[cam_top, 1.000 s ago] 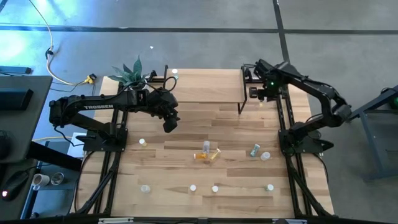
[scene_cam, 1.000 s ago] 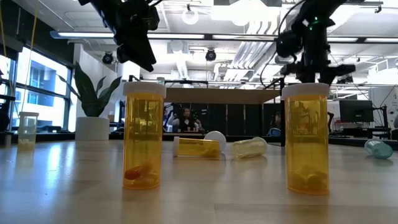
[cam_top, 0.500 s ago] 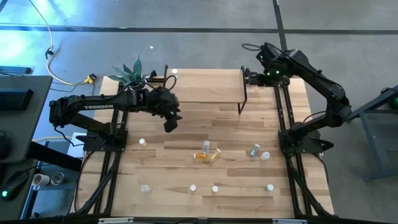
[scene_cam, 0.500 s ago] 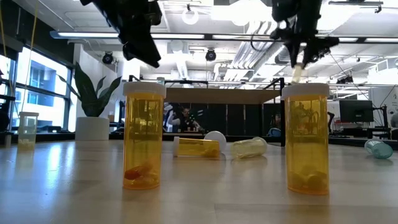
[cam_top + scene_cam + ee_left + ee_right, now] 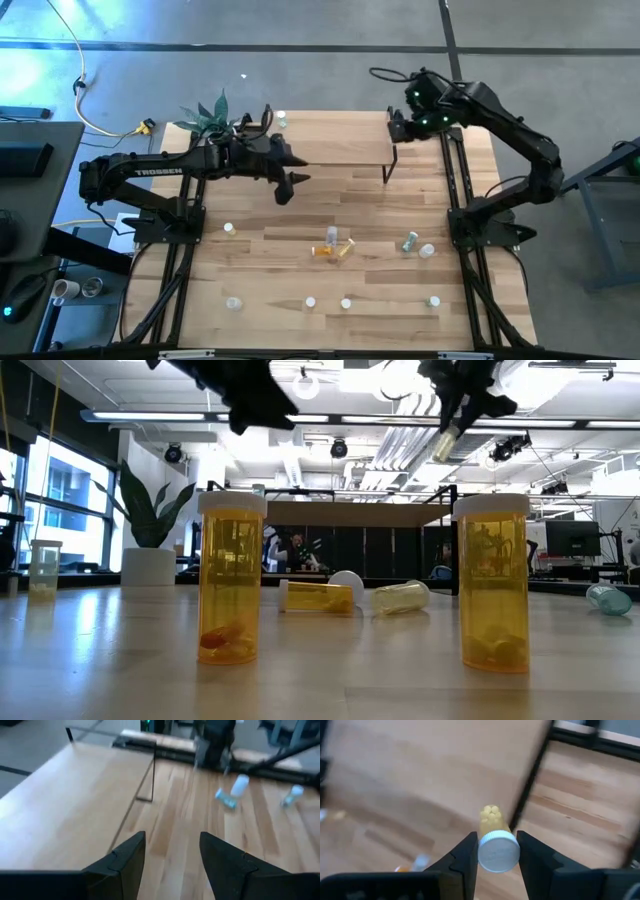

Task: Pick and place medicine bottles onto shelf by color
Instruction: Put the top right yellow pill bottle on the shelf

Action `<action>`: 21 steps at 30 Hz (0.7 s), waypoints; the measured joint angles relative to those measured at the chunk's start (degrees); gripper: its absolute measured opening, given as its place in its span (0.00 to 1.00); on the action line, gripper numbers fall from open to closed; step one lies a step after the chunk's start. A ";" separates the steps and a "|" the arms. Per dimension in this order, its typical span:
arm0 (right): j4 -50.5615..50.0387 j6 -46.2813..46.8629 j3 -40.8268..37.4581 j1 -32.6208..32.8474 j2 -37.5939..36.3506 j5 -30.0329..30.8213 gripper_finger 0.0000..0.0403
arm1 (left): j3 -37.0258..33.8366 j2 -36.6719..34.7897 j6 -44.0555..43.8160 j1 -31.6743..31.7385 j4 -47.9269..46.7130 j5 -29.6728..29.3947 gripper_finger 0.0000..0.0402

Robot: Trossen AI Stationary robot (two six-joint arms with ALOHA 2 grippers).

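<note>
My right gripper point(image 5: 397, 124) is shut on a yellow medicine bottle point(image 5: 492, 820) with a white cap, high above the shelf's right end. In the low view the bottle point(image 5: 447, 444) hangs tilted. The shelf point(image 5: 330, 140), a light wooden top on black legs, stands at the table's far side. One pale bottle point(image 5: 281, 118) stands at its far left corner. My left gripper point(image 5: 289, 188) is open and empty in front of the shelf, above the table; its wrist view point(image 5: 172, 837) shows nothing between the fingers. Several bottles lie or stand on the table's near half point(image 5: 333, 245). My right gripper pinches the yellow bottle at its white cap end point(image 5: 498, 852) between the two fingers. The bottle's body sticks out past the fingertips, along the fingers. It is lifted clear and hangs tilted below the gripper point(image 5: 447, 444).
A potted plant point(image 5: 210, 118) stands at the table's far left corner, beside the shelf. Two yellow bottles point(image 5: 231, 585) point(image 5: 492, 585) stand at the near edge. Orange and yellow ones point(image 5: 331, 250) lie mid-table, and a green one point(image 5: 410, 241) lies to their right.
My right gripper has risen with the yellow bottle and gone toward the table's left, from beside the shelf's right legs to above its right end; the bottle has tipped from upright to slanted. My left gripper has moved toward the table's right and turned.
</note>
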 joint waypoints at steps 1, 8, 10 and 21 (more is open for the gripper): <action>1.05 -1.12 0.00 0.81 0.18 -1.34 0.27 | 0.02 0.00 -1.25 0.01 0.75 0.54 0.47; 10.95 -9.25 0.00 6.66 1.40 -12.25 0.27 | 0.02 0.00 -8.51 0.02 3.87 8.44 0.56; 13.62 -10.79 0.00 8.37 1.83 -14.26 0.27 | 0.02 0.00 -10.71 -0.01 4.27 10.43 0.56; 19.18 -17.22 0.00 19.19 5.53 -20.23 0.27 | 0.02 0.04 -20.01 -0.02 6.65 20.78 0.57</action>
